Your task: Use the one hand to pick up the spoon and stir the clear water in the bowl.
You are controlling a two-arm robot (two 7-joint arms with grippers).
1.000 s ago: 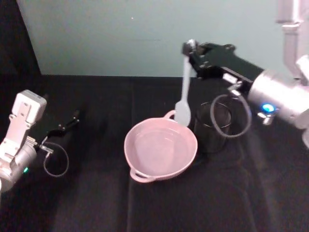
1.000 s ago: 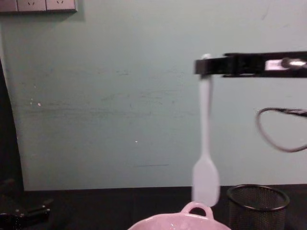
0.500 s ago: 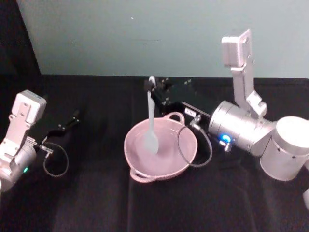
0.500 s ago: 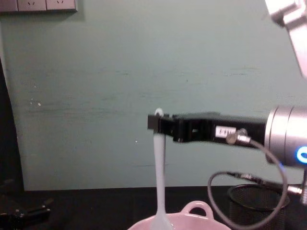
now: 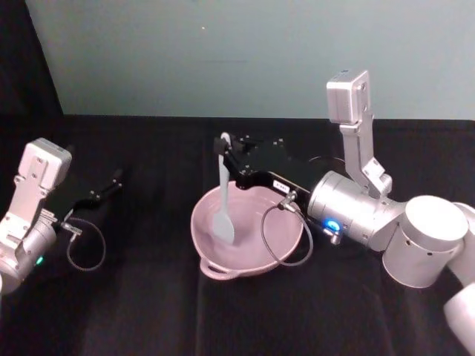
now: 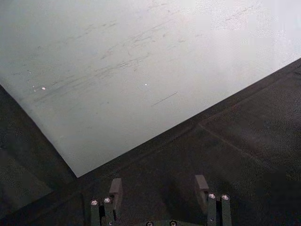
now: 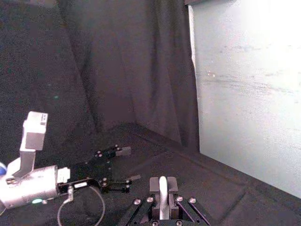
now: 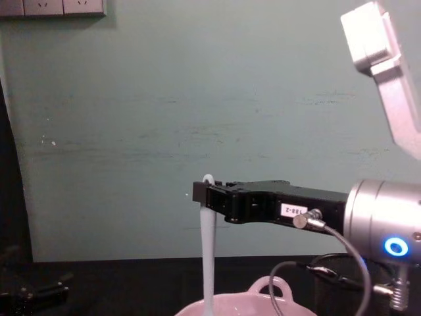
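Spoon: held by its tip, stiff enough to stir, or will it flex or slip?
The spoon hangs straight from the right gripper, so probably fairly stiff, though its slim handle may flex in water. Pinched only at the handle tip, it could pivot. It looks light, so the bowl likely won't shift. The left gripper sits parked aside.

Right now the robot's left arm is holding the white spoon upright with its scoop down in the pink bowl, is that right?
Not quite: it is the right gripper, not the left, whose fingers are shut on the spoon. It holds the spoon upright with its scoop down in the pink bowl. The head view shows this. The left gripper sits idle far off to the left.
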